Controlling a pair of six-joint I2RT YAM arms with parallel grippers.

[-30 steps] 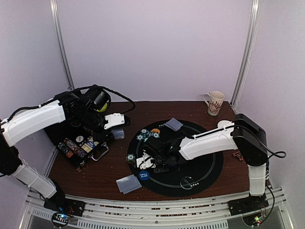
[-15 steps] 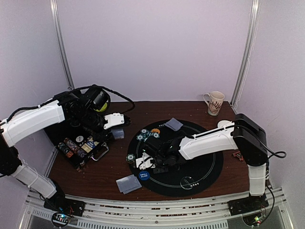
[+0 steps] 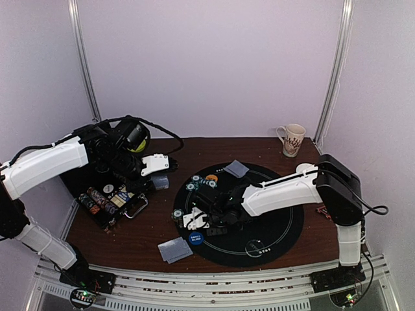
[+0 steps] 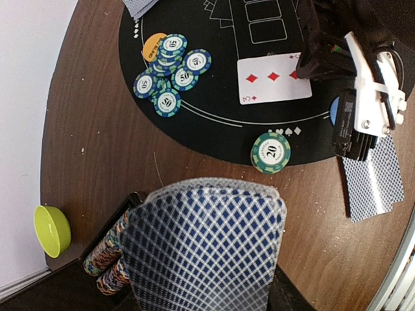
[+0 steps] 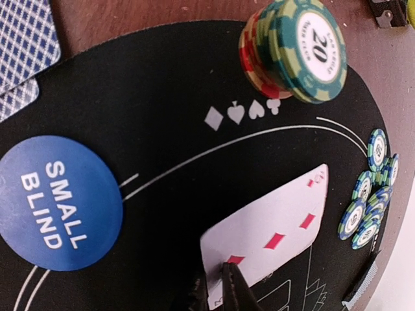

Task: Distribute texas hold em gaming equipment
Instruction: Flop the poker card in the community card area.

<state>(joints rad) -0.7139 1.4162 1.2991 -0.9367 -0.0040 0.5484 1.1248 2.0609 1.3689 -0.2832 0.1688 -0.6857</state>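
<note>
Two grips: right gripper (image 5: 217,286) pinches a face-up card (image 5: 275,230) on the mat (image 5: 162,116); left gripper (image 3: 159,181) holds a deck (image 4: 201,253) beside it.

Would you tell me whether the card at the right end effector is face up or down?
Face up: the card shows red diamonds on its white face.

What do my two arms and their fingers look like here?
The left arm and right arm share white link shells and black joints. A black cable loops off the left wrist. The right arm's white housing ends in slim black fingers.
</note>
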